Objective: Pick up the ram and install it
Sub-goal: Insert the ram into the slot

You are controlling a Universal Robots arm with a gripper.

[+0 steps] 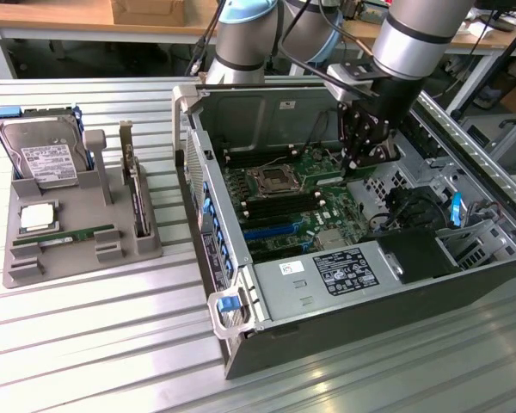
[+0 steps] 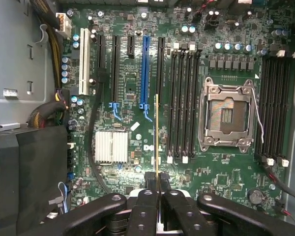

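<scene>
Grey plastic tray (image 1: 17,267) is seen on the ribbed metal table (image 1: 86,344) at the exterior view's left. A silver hard drive (image 1: 43,159), a square silver processor chip (image 1: 36,217), a thin green stick (image 1: 64,234) lying flat and a wider green card with a metal bracket (image 1: 136,194) are held in it.

Further right, the open black computer case (image 1: 327,327) is laid on its side, with the green motherboard (image 2: 132,73) exposed. The black tool (image 1: 367,159) is hung above that board, well apart from the tray.

In the wrist view the tool (image 2: 157,179) is closed on the ram (image 2: 157,132), a long narrow board seen edge-on, pinched between the fingertips and pointed away over the motherboard. It is held parallel to the long slots and just beside the bank of black memory slots (image 2: 183,103) next to the square metal processor socket (image 2: 226,115).

The pick-up is judged done, and the step in hand is judged to be placing the ram over its slot. Seating calls for the lower edge to be lined up squarely with one slot and pressed straight down.
</scene>
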